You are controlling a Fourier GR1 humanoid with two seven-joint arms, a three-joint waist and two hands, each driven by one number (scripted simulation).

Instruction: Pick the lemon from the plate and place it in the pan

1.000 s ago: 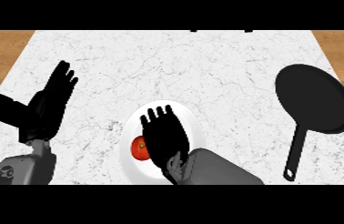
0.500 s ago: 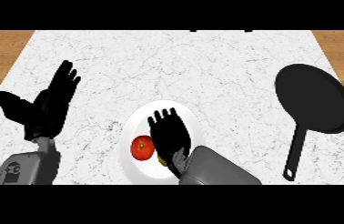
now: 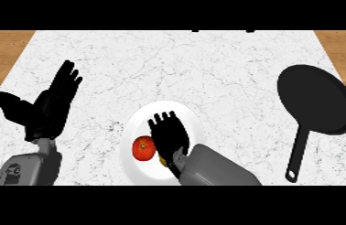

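A white plate [image 3: 182, 110] lies at the counter's near middle. On it sits a red tomato [image 3: 143, 147], and a small yellow patch of the lemon [image 3: 163, 162] peeks out beside my wrist. My right hand [image 3: 170, 133] hovers over the plate with straight fingers, covering most of the lemon and touching nothing I can make out. The black pan [image 3: 312, 98] lies at the right, its handle [image 3: 297, 152] pointing toward me. My left hand [image 3: 52, 103] rests open at the left, fingers up.
The marble counter [image 3: 175, 64] spreads between plate and pan. Wooden strips [image 3: 13, 45] show at the far left and far right edges.
My right hand has drawn back toward me over the plate, uncovering more of the plate's far rim. The tomato now shows fully beside it. The left hand has shifted slightly.
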